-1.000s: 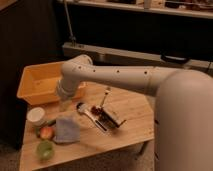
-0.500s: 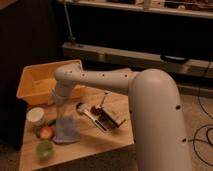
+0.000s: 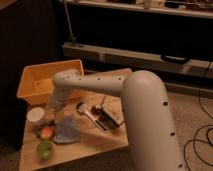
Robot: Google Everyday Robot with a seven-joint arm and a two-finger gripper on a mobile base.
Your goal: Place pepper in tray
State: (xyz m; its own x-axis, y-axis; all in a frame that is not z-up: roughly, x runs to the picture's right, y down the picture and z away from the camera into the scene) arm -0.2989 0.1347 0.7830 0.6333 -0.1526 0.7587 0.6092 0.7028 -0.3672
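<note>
1. Orange-yellow plastic tray [image 3: 41, 82] sits beyond the claw [image 3: 53, 111], on the far left corner of the wooden tabletop [image 3: 92, 142]; nothing shows inside it.
2. The claw hangs low at the end of the white arm [image 3: 100, 85], between a white bowl [image 3: 36, 115] to its left and a blue-grey cloth [image 3: 67, 131] on its near side.
3. Whether the claw is open or closed on anything cannot be told.
4. A dark green sliver just nearer than the claw, touching the left of a red-orange fruit [image 3: 47, 132], looks like the pepper [image 3: 37, 130].
5. Judged so, the step in hand is the reach and grasp.
6. Next calls for closing on the slim pepper without nudging the fruit or bowl, then lifting over the tray's near wall.
</note>
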